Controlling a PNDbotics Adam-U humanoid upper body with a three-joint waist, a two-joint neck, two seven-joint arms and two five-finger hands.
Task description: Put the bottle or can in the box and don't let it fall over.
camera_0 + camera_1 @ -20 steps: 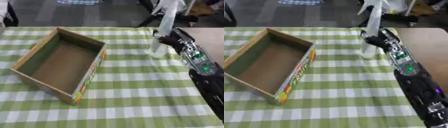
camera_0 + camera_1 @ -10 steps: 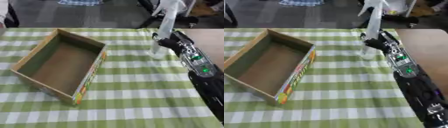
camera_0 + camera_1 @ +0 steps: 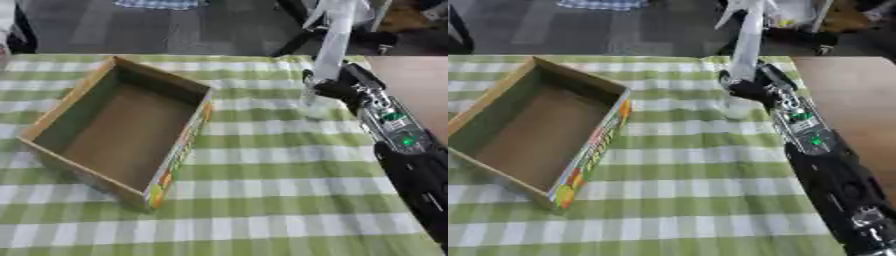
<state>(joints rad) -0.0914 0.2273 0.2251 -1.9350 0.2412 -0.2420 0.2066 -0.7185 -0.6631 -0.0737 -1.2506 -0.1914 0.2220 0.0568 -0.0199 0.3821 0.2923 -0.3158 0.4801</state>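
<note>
Bottle (image 3: 312,98), clear, upright on the checked surface (image 3: 262,150), well right of the open cardboard box (image 3: 122,130). The right hand (image 3: 337,86) has its fingers curled round it.

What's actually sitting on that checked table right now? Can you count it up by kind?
Open brown cardboard boxes: 1
Tall clear plastic bottles, upright, with the right robot hand around the base: 1
Total: 2

Grey floor (image 3: 175,30), maybe chair legs (image 3: 293,45) behind.
</note>
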